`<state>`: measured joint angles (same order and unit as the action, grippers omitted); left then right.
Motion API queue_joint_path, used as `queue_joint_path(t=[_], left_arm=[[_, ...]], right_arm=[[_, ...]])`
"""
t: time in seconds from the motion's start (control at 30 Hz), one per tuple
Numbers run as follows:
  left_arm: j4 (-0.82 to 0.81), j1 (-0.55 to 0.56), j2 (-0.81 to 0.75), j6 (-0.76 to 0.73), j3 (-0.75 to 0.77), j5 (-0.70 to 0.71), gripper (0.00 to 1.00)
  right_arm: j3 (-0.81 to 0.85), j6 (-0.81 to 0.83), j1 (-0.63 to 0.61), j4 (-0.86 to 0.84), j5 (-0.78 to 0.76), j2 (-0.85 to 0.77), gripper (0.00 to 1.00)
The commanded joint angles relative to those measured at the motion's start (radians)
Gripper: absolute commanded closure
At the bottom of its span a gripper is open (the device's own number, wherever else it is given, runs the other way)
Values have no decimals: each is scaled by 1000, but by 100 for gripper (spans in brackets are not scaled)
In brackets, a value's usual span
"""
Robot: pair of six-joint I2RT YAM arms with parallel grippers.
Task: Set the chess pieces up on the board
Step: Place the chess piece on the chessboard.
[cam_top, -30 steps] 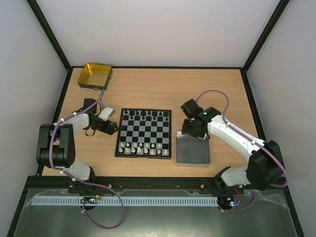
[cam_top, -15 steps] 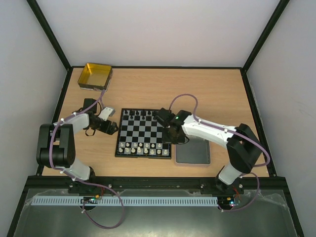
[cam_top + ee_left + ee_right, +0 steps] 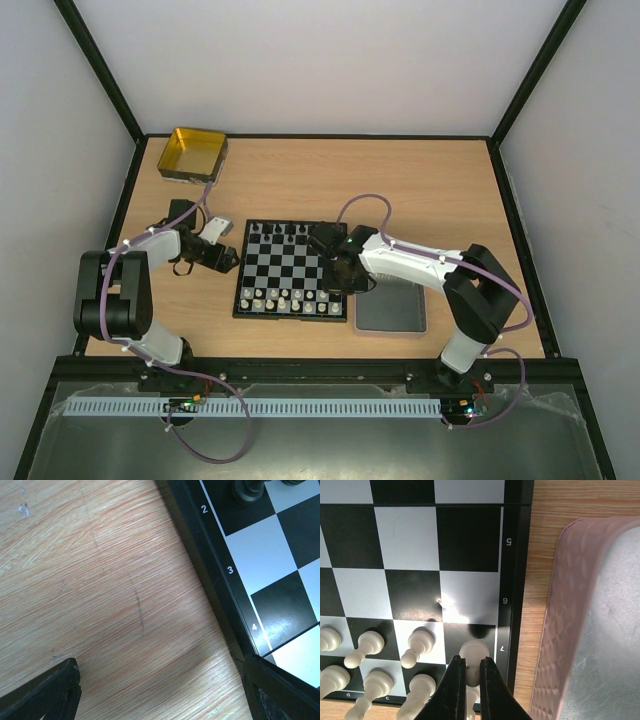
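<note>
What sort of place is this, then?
Probably a lab test booth: two robot arms bolted to a wooden table, plain white walls closing it in, and a small chessboard as their exercise.

Robotics lab test cell: a pale wood-grain counter (image 3: 300, 185) under the jaws, plain white panel walls (image 3: 320, 60) beyond and beside them on black metal frame posts (image 3: 101, 72), a white-and-black left robot arm (image 3: 150, 245) and right robot arm (image 3: 410, 262) bolted to a black rail (image 3: 300, 370), trailing purple cables (image 3: 365, 197).
</note>
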<state>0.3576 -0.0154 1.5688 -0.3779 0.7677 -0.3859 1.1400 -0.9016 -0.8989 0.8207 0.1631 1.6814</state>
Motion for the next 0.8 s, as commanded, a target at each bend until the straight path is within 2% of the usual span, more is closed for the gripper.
queue_joint_path(t=[0.0, 0.47, 0.77], left_arm=[[51, 2, 16, -8, -7, -14, 12], [53, 0, 18, -9, -6, -15, 12], [54, 0, 22, -9, -5, -17, 12]], right_arm=[[24, 0, -5, -14, 2, 21, 98], [2, 4, -6, -30, 14, 47, 97], [12, 6, -6, -32, 27, 56, 90]])
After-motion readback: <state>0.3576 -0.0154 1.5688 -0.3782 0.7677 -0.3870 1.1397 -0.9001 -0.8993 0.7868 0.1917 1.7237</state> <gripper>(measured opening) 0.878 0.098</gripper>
